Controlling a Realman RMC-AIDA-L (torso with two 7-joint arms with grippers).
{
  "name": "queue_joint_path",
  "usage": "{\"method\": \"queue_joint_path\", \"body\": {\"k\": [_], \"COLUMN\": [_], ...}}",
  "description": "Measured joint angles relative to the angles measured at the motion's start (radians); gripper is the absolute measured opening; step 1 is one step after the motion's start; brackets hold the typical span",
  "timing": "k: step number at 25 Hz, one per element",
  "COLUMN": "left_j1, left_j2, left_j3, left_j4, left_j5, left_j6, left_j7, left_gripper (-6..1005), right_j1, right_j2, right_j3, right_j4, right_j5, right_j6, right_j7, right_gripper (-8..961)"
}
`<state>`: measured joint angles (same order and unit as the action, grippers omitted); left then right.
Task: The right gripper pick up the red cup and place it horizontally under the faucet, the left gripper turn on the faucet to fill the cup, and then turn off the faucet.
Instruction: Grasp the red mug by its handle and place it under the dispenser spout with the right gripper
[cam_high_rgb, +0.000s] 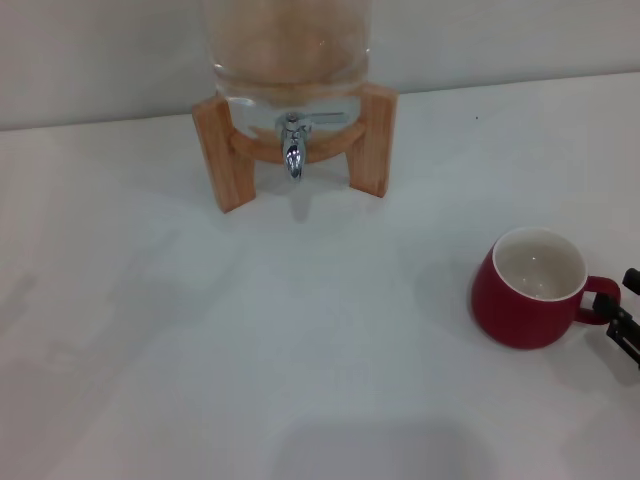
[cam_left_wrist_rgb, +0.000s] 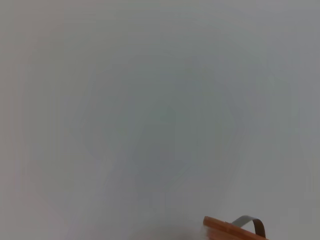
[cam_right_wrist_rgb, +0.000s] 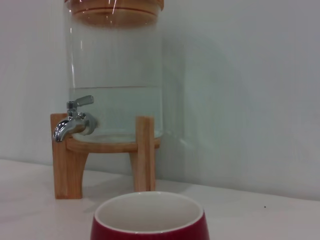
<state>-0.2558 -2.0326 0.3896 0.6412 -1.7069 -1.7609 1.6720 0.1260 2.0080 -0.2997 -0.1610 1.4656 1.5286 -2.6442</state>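
1. Head view: red cup (cam_high_rgb: 530, 290) stands upright on the white table (cam_high_rgb: 250, 350), right of centre and well apart from the faucet (cam_high_rgb: 292, 150). Off-white inside looks empty; loop handle points toward the robot's right.
2. Right gripper (cam_high_rgb: 625, 320) is only partly in frame at the right edge. Black fingertips sit at the cup handle, one on each side of the loop, so the jaws are spread around it. Can't tell whether they actually touch the handle.
3. Faucet sticks out of the glass dispenser jar (cam_high_rgb: 290, 55) on its wooden stand (cam_high_rgb: 222, 160) at the back of the table, spout down, lever turned off to one side. No water at the spout.
4. Right wrist view: cup rim (cam_right_wrist_rgb: 150, 212) close in the foreground, faucet (cam_right_wrist_rgb: 72, 122) and jar (cam_right_wrist_rgb: 117, 75) behind it by the wall, jar partly filled with water. Own fingers not in frame.
5. Left wrist view: mostly blank wall, plus a sliver of a wooden edge with a metal band (cam_left_wrist_rgb: 235, 227) in one corner. Left gripper is in no view, state unknown.
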Motion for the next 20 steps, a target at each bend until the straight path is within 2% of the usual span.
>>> {"method": "queue_joint_path", "body": {"k": [4, 15, 20], "left_j1": [0.004, 0.004, 0.004], "left_j2": [0.0, -0.001, -0.002], "left_j3": [0.0, 0.0, 0.0], "left_j4": [0.0, 0.0, 0.0], "left_j5": [-0.01, -0.014, -0.014], "left_j6": [-0.003, -0.006, -0.006], "left_j7": [0.0, 0.0, 0.0], "left_gripper": [875, 874, 874], "right_j1": [0.005, 0.006, 0.006], "right_j2": [0.001, 0.002, 0.002], "right_j3": [-0.005, -0.007, -0.002], "right_j4": [0.003, 0.003, 0.007], "right_j5": [-0.003, -0.007, -0.004], "right_j6": [-0.002, -0.005, -0.022], "right_j7": [-0.003, 0.004, 0.004], "right_gripper": [450, 331, 337]}}
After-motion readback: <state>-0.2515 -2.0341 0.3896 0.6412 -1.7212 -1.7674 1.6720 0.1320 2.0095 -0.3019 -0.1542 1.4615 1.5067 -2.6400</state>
